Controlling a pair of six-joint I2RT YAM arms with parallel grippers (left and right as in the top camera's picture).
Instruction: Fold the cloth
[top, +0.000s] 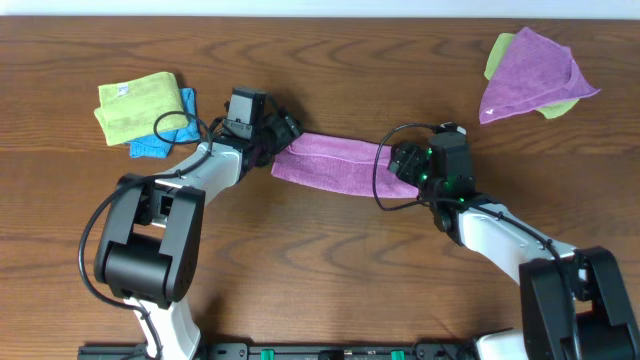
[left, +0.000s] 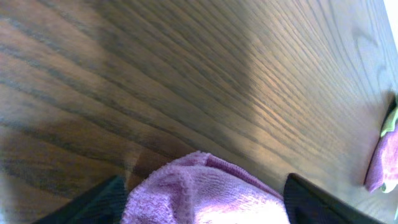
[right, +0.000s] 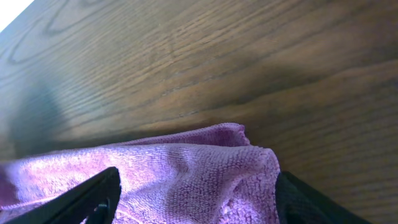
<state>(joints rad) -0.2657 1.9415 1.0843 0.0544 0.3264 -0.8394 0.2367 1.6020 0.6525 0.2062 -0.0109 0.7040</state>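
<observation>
The purple cloth (top: 335, 162) lies as a folded strip across the middle of the table, running between my two grippers. My left gripper (top: 278, 138) is at its left end. In the left wrist view its fingers stand wide apart (left: 199, 208) with the bunched cloth end (left: 205, 186) between them. My right gripper (top: 402, 160) is at the right end. In the right wrist view its fingers are also spread (right: 196, 199) around the cloth (right: 186, 168), whose hemmed corner points away from me. Both grippers look open.
A yellow-green cloth (top: 138, 103) lies on a blue cloth (top: 165, 138) at the far left. Another purple cloth (top: 530, 75) over a green one sits at the far right, and also shows in the left wrist view (left: 382, 158).
</observation>
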